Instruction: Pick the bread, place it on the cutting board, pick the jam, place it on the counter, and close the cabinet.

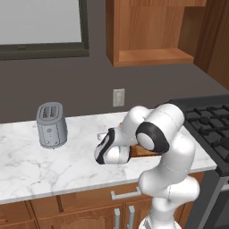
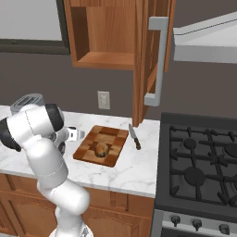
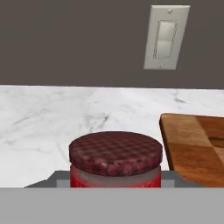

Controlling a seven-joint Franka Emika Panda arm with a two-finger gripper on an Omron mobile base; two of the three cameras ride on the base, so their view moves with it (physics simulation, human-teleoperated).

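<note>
Left base view: pincer low over the counter, toaster well off to its left.
Right base view: bread sits on the cutting board just right of the pincer; knife beyond; cabinet door open above.
Hand view: pincer clenched around the jam, board edge just right.

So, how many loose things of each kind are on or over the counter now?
Toaster: 1
Cutting board: 1
Bread: 1
Knife: 1
Jam jar: 1
Total: 5
</note>
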